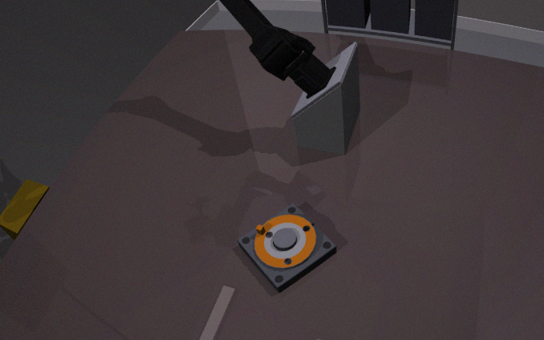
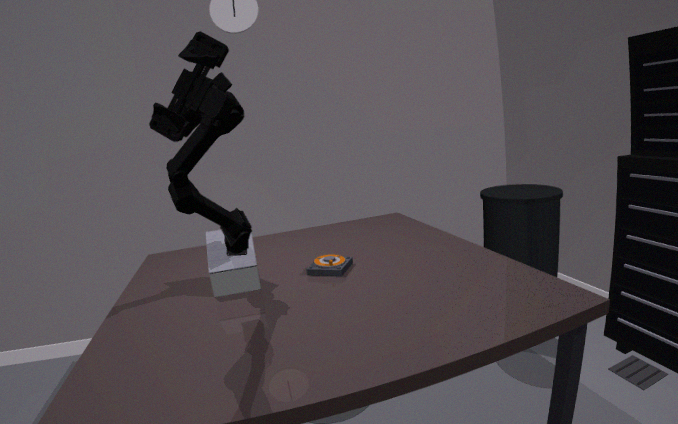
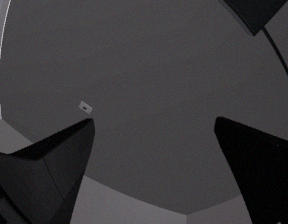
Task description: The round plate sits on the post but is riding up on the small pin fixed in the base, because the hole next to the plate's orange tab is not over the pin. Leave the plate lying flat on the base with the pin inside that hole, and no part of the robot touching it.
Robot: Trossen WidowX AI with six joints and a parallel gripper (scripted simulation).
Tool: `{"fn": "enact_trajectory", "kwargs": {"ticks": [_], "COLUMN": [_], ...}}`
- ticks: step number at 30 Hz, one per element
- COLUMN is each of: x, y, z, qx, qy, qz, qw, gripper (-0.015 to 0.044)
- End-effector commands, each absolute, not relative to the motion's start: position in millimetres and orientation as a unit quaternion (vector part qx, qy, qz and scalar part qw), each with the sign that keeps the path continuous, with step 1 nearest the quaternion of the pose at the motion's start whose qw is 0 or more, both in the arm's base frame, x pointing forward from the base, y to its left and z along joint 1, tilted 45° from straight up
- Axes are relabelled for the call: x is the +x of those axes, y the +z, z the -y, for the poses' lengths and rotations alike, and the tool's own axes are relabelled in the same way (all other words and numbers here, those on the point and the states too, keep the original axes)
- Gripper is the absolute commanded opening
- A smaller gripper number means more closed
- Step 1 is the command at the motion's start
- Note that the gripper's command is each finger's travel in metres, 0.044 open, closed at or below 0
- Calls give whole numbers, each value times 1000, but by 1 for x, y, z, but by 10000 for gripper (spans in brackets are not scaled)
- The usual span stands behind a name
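Plate (image 1: pixel 285 240), orange with a pale inner ring, sits around the grey post (image 1: pixel 284 239) on the dark square base (image 1: pixel 286 248), on the brown table (image 1: pixel 413 202) near its middle in the top view. Its orange tab (image 1: pixel 260 228) points to the upper left there. Whether it lies flat cannot be told. Farther back, the grey pedestal (image 1: pixel 329 114) carries the black arm (image 2: pixel 194 158), which rears high above the table. The gripper (image 3: pixel 155 156) has its fingers spread wide and holds nothing, well apart from the plate.

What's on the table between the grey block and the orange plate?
Nothing: from the grey block to the orange plate, only bare tabletop with shadows, seen in the top view.
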State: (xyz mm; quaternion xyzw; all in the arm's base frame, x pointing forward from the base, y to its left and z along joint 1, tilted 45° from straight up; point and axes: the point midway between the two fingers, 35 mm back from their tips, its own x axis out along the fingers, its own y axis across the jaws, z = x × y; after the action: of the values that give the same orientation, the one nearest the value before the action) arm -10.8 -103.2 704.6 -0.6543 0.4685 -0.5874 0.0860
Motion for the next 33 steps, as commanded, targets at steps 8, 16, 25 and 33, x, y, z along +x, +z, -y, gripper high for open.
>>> {"fn": "enact_trajectory", "kwargs": {"ticks": [8,16,25,33], "x": [107,229,339,417], "y": [713,677,600,496], "z": [46,2,-36,-64], "qx": [-744,-765,-708,-603], "qy": [-444,-277,-108,32], "qz": [-475,-438,-349,-217], "qw": [-154,-383,-605,-766], "gripper": [190,0,0,0]}}
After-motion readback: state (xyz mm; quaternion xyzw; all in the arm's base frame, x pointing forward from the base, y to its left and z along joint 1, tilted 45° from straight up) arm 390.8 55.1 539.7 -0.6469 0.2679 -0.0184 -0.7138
